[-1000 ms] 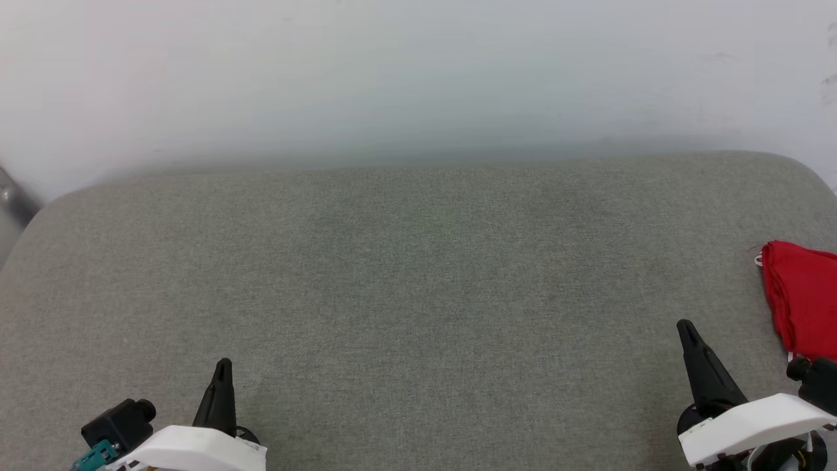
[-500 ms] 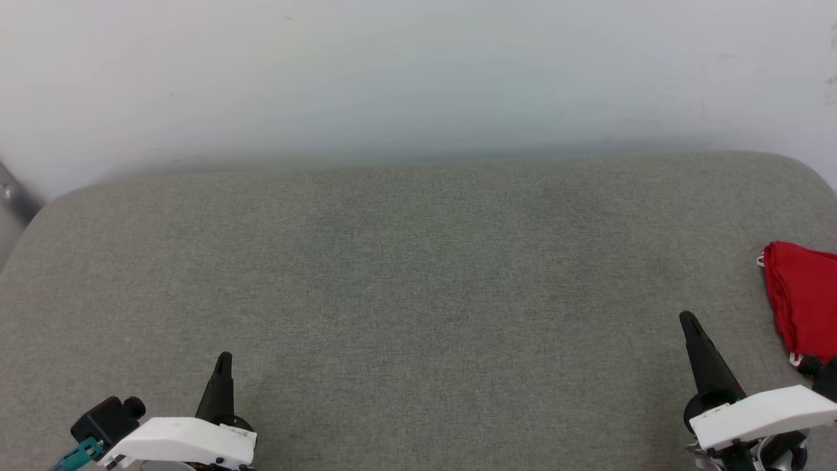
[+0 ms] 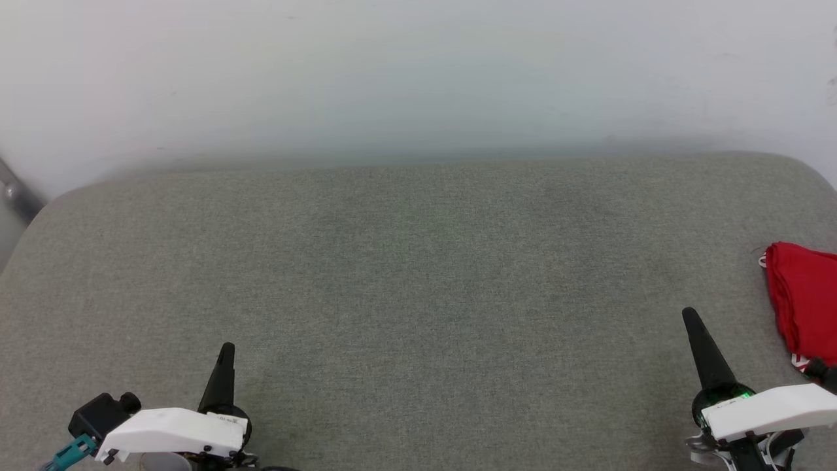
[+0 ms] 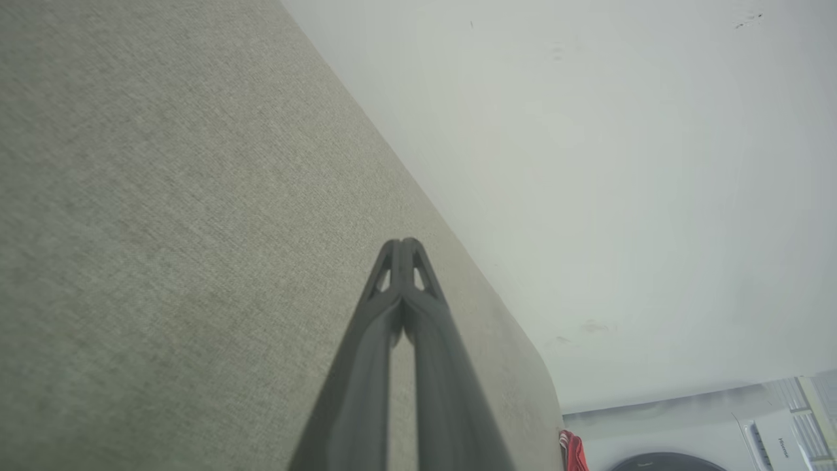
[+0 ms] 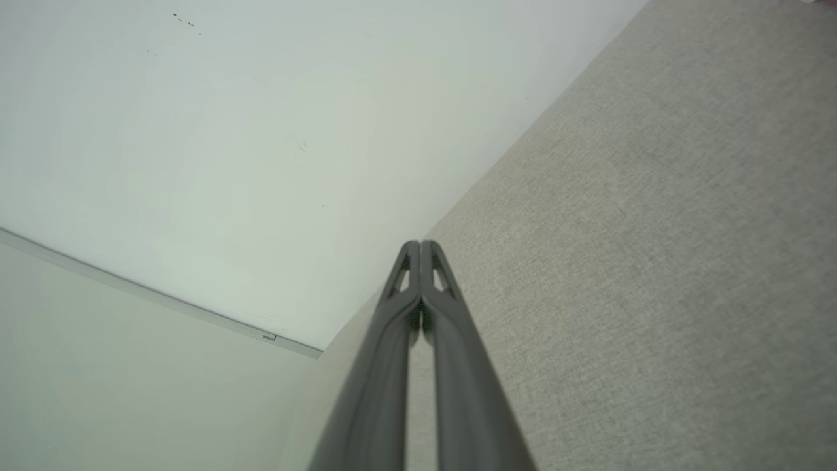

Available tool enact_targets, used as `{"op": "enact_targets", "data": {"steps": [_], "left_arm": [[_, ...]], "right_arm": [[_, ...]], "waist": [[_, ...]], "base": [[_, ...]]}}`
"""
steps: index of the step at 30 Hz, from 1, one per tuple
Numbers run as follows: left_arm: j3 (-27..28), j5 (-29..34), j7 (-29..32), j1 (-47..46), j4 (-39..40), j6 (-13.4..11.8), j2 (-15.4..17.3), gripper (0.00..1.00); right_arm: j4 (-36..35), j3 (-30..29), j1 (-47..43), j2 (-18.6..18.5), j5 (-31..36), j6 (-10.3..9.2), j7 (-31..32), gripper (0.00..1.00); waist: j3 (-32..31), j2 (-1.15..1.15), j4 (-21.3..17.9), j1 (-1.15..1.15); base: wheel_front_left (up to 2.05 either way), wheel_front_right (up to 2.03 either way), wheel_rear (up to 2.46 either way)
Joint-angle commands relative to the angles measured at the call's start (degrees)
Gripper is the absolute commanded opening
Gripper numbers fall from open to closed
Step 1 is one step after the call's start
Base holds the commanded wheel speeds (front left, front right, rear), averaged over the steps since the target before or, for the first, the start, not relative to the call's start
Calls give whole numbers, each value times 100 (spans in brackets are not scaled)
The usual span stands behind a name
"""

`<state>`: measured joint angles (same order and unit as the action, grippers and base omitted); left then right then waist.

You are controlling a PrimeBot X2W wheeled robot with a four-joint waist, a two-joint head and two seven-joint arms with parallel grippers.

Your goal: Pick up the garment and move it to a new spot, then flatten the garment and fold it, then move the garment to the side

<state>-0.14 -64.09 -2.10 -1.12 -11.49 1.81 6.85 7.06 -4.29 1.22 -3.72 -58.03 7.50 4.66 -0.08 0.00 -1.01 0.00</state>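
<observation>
Both hands are empty and closed. In the head view, the left hand stands at the lower left and the right hand at the lower right. Each has its two dark fingers pressed together and points away over the grey table. The garment lies as a folded red bundle at the far right edge of the table, near the right hand but not touching it, and partly cut off by the picture border. I judge that the last step, moving the garment to the side, is done or almost done, so the next move calls only for keeping both arms away from the bundle. In the left wrist view, the left hand has its fingers meeting at the tips above bare table, and a small red piece of the garment shows at the far end. In the right wrist view, the right hand is also closed, pointing along the table toward the white wall.
</observation>
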Motion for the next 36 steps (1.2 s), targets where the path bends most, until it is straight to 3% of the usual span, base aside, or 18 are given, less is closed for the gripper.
{"op": "enact_targets", "data": {"steps": [1,36], "left_arm": [[43,-115,36,-138,31,40,9,0],[416,-1745,531,-389,-144,373,-236,0]], "right_arm": [[-19,-18,136,8,-137,0,18,0],[413,-144,383,58,-2116,-1,122,0]], "waist": [[0,0,1,0],[14,0,54,0]], "base": [[0,0,0],[0,0,0]]}}
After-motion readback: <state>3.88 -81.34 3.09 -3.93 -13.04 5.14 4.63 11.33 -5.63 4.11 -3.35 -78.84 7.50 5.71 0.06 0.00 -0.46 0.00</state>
